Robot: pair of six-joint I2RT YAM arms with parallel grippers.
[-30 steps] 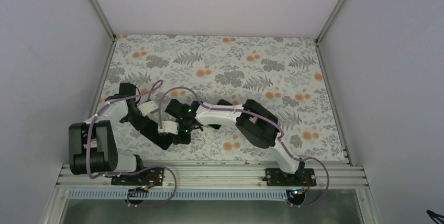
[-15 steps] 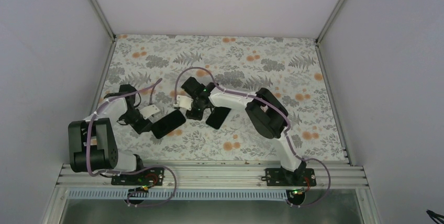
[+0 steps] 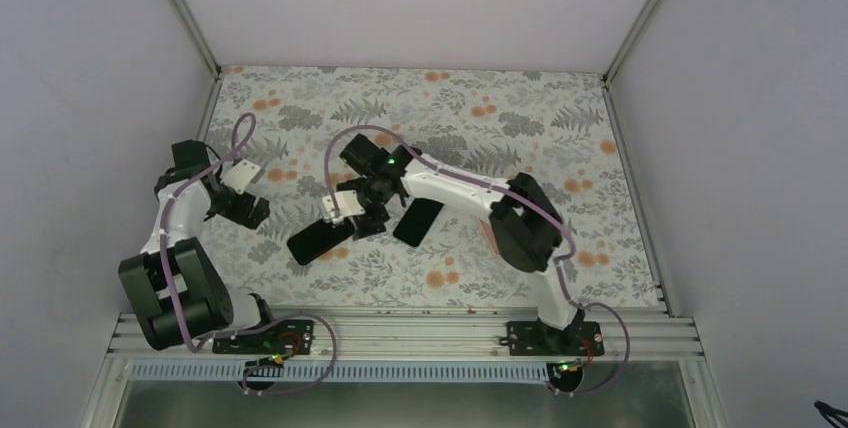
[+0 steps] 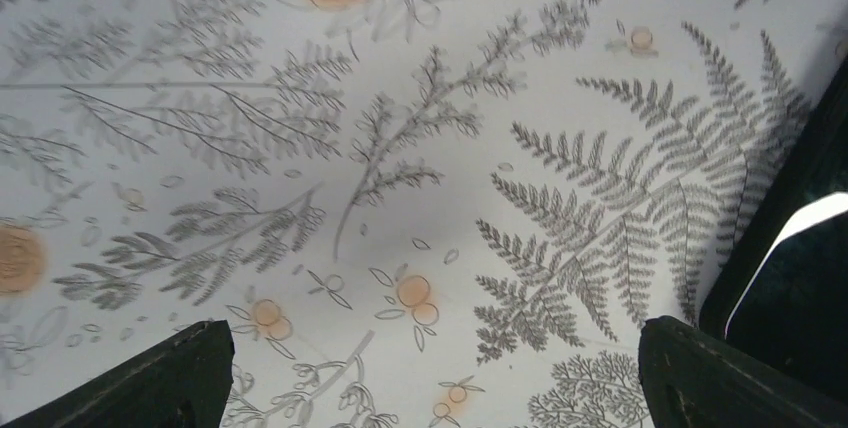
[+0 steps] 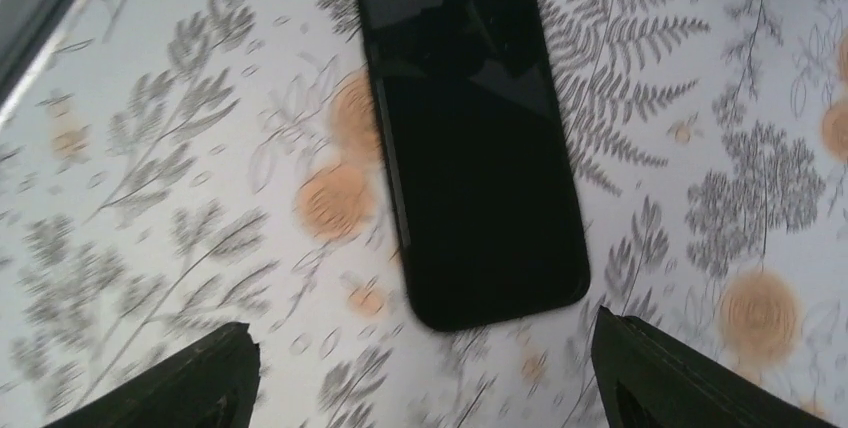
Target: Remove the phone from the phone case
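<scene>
With my left hand [image 4: 430, 363] and right hand [image 5: 420, 378] both wide and empty, the phone [image 5: 470, 138] flat on the counter [image 3: 480, 108] under the right one and the phone case [image 3: 418, 221] near it, a low finger could clip and skid either.

Looks like a robot lab booth, going by plain white panel walls [image 3: 400, 8], aluminium frame rails [image 3: 400, 331] and a floral-print table cover [image 3: 480, 108].
</scene>
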